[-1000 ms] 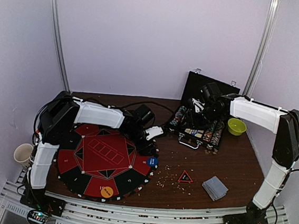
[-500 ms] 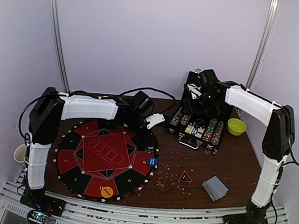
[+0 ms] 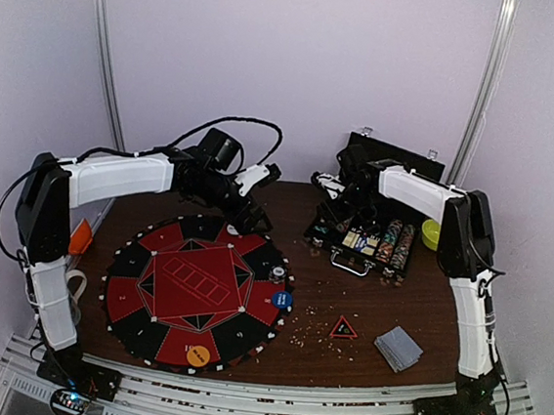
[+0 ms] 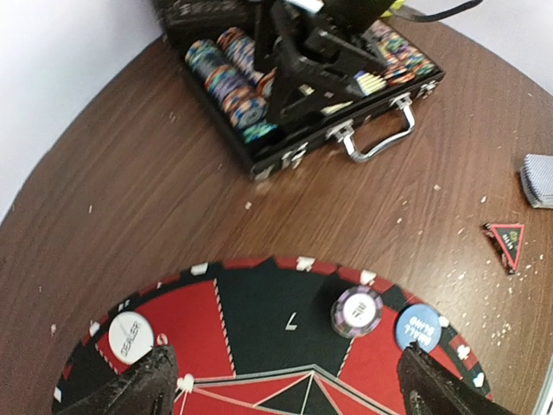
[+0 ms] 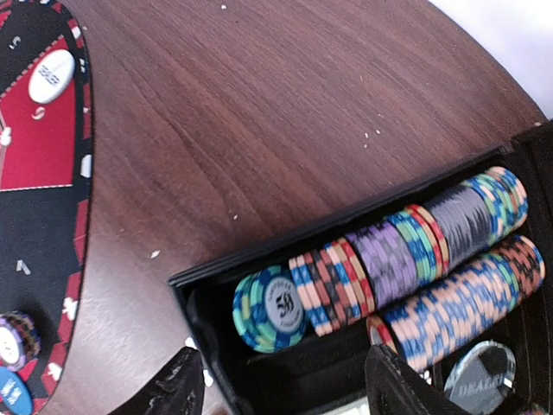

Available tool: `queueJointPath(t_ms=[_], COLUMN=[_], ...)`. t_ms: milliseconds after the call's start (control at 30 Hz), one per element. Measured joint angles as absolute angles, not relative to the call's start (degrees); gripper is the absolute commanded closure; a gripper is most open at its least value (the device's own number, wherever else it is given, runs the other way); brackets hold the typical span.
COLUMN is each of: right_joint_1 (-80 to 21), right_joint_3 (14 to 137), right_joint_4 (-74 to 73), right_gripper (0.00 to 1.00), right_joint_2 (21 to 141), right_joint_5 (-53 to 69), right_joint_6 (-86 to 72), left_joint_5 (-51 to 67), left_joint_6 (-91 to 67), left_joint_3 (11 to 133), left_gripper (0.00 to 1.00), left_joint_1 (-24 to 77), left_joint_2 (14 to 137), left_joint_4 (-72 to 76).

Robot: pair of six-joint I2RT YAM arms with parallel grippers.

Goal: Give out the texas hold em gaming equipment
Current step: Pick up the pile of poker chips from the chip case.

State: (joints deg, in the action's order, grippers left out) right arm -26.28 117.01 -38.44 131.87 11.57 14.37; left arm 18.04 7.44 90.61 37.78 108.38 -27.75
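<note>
Next pick, done cleanly
Your left fingers [image 4: 147,387] and right fingers [image 5: 399,387] hang spread, empty; with the right, straddle the chip row [image 5: 380,264] squarely (case [image 5: 285,246], 2 o'clock).

left end effector [image 4: 285,385]: jaws wide, empty; right end effector [image 5: 289,385]: jaws apart, empty

Right edge crops a folded grey cloth

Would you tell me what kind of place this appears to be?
Likely a robot lab cell staged for poker: two bolted arms, a round poker mat and an open chip case.
</note>
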Motion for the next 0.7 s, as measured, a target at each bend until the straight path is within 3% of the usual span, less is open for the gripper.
queueJointPath(t_ms=[167, 267, 400, 533, 700], right_joint_1=[-26.26, -26.28, -26.28, -26.3, -26.3], right_joint_3=[119.94, 120.09, 120.86, 123.7, 125.89], right_joint_4=[-38.85, -39.16, -39.33, -39.64, -40.97], right_gripper=[0.26, 0.27, 0.47, 0.37, 0.37], right_joint_2=[136.05, 136.42, 136.42, 137.84, 139.96], right_joint_5=[11.57, 12.19, 12.25, 11.57, 11.92], right_joint_6=[16.67, 18.09, 19.57, 20.58, 21.43], left_joint_5=[18.68, 19.81, 21.5, 22.57, 23.49], left_joint_6=[6.87, 6.68, 6.26, 6.15, 6.07], left_joint_3=[88.38, 88.38, 88.38, 88.38, 88.38], left_gripper=[0.08, 0.08, 0.08, 0.08, 0.08], left_joint_1=[34.48, 33.43, 32.69, 32.53, 32.18], left_joint_2=[108.2, 108.2, 108.2, 108.2, 108.2], left_joint_4=[-27.68, -27.42, -26.81, -26.61, -26.61])
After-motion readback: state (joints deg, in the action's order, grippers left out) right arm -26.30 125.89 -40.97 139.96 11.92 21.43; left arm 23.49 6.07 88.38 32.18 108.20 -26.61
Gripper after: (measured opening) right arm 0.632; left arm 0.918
